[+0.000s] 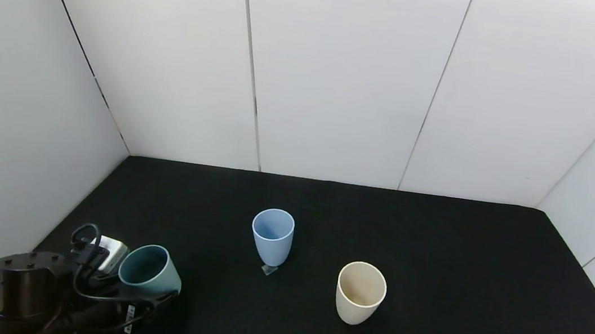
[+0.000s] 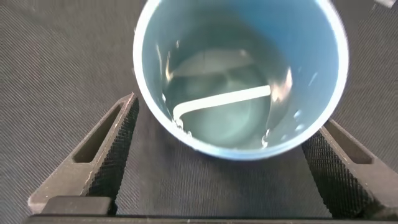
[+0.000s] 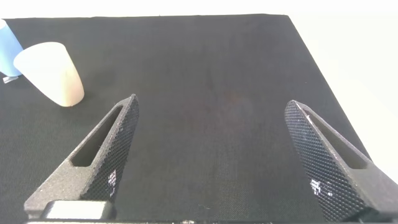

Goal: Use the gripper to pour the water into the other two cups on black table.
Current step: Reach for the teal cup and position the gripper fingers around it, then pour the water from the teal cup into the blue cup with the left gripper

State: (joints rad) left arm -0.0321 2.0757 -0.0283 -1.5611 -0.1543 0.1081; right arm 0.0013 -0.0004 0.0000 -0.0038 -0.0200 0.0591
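A teal-green tumbler (image 1: 148, 269) stands at the front left of the black table (image 1: 457, 300). In the left wrist view the tumbler (image 2: 311, 56) holds clear water (image 2: 217, 121). My left gripper (image 1: 154, 294) is open, with one finger (image 2: 115, 146) on each side of the tumbler's lower body; I cannot see contact. The pale blue cup (image 1: 272, 236) stands mid-table, and the cream-white cup (image 1: 360, 291) stands to its right and nearer. My right gripper (image 3: 212, 102) is open and empty above bare table, out of the head view. It sees the cream cup (image 3: 50, 74) and the blue cup's edge (image 3: 7, 53).
White panel walls (image 1: 343, 70) close the table at the back and both sides. A small clear tab (image 1: 269, 269) lies at the blue cup's base. The table's right edge (image 3: 311, 56) shows in the right wrist view.
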